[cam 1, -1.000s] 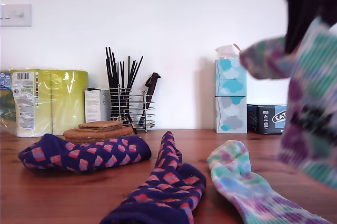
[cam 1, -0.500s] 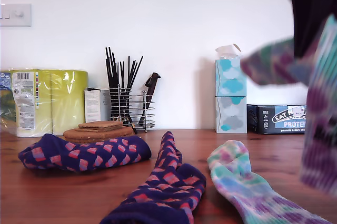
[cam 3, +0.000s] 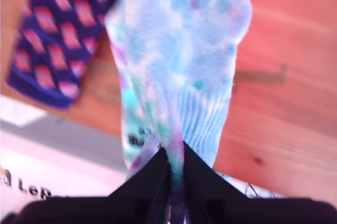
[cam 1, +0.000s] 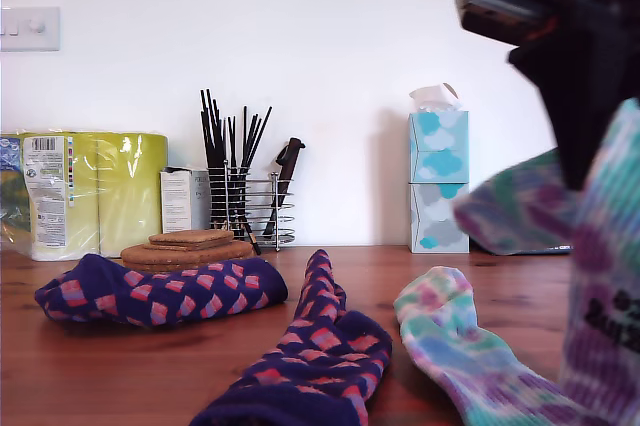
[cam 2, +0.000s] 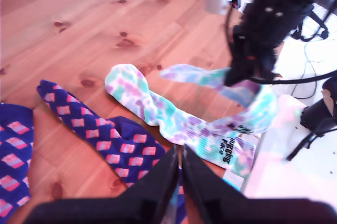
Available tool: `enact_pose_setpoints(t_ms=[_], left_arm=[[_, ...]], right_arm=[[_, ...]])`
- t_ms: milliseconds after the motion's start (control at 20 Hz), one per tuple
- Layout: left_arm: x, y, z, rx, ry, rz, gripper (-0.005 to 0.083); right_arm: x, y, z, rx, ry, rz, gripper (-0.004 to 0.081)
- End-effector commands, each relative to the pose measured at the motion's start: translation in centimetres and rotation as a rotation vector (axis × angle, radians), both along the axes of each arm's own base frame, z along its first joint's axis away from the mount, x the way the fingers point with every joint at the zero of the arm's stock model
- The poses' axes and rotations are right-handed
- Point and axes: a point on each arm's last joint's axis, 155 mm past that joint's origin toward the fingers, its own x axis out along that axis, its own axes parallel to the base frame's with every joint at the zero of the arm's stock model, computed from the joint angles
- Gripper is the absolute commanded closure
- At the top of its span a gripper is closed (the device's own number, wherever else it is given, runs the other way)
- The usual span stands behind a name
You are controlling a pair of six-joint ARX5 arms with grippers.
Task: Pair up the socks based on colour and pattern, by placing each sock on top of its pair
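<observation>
My second gripper (cam 3: pixel 175 179) is clamped on a tie-dye sock (cam 3: pixel 179 66), which hangs off the table (cam 1: pixel 120 366) at the exterior view's right, just above and beside its match (cam 1: pixel 470 356) lying flat on the wood. My first gripper (cam 2: pixel 178 174) has its jaws pressed together on nothing, above a navy sock (cam 2: pixel 102 134) that lies just beside the flat tie-dye one. In the exterior view that navy sock sits at the middle, with the other navy sock (cam 1: pixel 160 291) well apart toward the left, in front of a wire rack (cam 1: pixel 250 208).
</observation>
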Motion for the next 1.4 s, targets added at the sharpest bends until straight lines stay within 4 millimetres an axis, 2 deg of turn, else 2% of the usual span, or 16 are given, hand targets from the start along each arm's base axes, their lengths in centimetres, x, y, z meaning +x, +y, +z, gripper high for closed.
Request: enact_pose_setpoints(t_ms=[0,200,500,650,800,900,1050,1350], left_arm=[[0.1,0.0,0.0,0.004,-0.014,-0.001,0.0795],[0.6,0.3,-0.2,0.022,-0.025,0.02,0.0795],[1.7,1.4,-0.4,0.042,-0.041,0.068,0.0795],[1.9,1.7,-0.5,0.043,-0.037,0.08,0.0795],[2.0,1.9,-0.5,0.045,-0.033,0.089,0.0795],[2.0,1.9,-0.5,0.045,-0.03,0.09,0.0795],[2.0,2.0,-0.6,0.045,-0.029,0.09,0.0795],[1.3,2.3,-1.3,0.065,0.012,0.089,0.0795]], right_arm=[[-0.5,0.3,1.9,0.054,-0.048,0.004,0.0783],[-1.8,1.0,3.9,0.129,-0.071,-0.018,0.0783],[-3.0,2.3,4.0,0.141,-0.071,0.021,0.0783],[-4.0,2.3,2.2,0.127,-0.05,0.034,0.0783],[-3.8,2.1,-0.1,0.117,-0.062,0.022,0.0783],[-1.8,1.8,-0.6,0.09,-0.148,0.032,0.0783],[1.6,3.2,-1.1,0.114,-0.244,0.029,0.0783],[7.5,2.9,-5.8,-0.044,-0.345,0.007,0.0768]])
